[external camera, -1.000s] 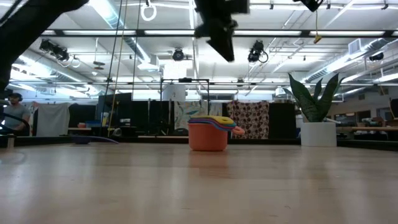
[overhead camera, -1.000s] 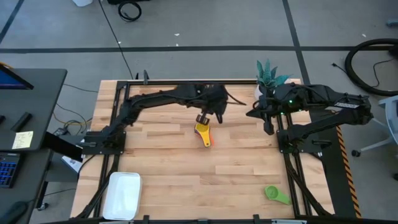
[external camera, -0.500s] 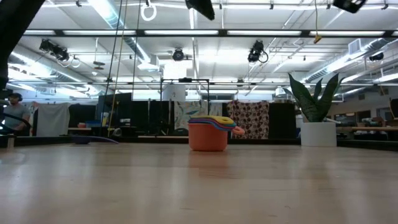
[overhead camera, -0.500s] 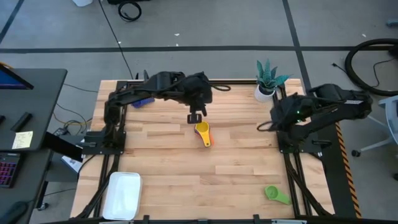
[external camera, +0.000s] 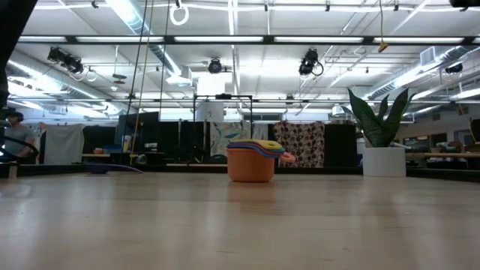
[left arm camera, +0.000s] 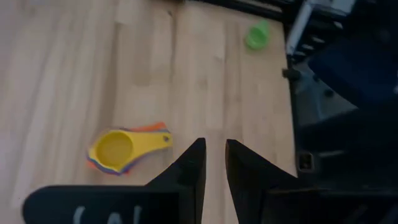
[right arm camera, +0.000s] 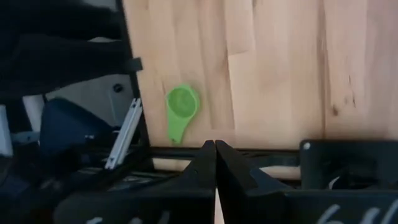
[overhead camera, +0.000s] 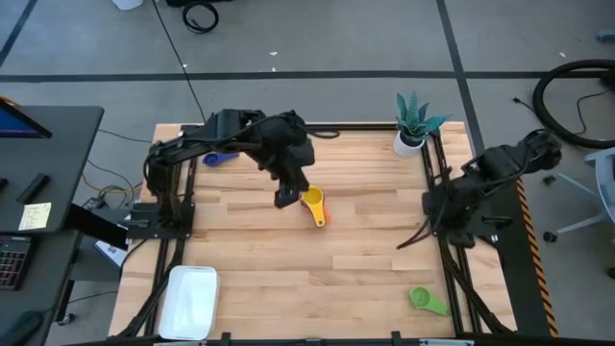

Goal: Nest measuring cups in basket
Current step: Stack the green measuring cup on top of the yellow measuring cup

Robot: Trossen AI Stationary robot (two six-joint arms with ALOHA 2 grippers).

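Note:
A stack of nested measuring cups (overhead camera: 313, 205), yellow on top with orange under it, stands on its base at the table's middle, also in the low view (external camera: 251, 161) and the left wrist view (left arm camera: 121, 151). My left gripper (overhead camera: 285, 198) hovers just left of the stack, fingers a narrow gap apart (left arm camera: 211, 155) with nothing between them. A green cup (overhead camera: 426, 300) lies near the front right corner (right arm camera: 180, 107). A dark blue cup (overhead camera: 219, 157) lies at the far left, partly under my left arm. The white basket (overhead camera: 189, 301) sits at the front left. My right gripper (right arm camera: 215, 148) is shut by the right edge.
A potted plant (overhead camera: 413, 120) in a white pot stands at the far right corner (external camera: 382, 154). Black frame rails run along the table's sides (overhead camera: 442, 279). Bare wood lies between the stack and the basket.
My left gripper has risen out of the low view, drawn back toward the table's left and near side, and rolled. My right arm has swung from beside the plant toward the near side along the right edge and tipped down. The stacked cups have stayed put.

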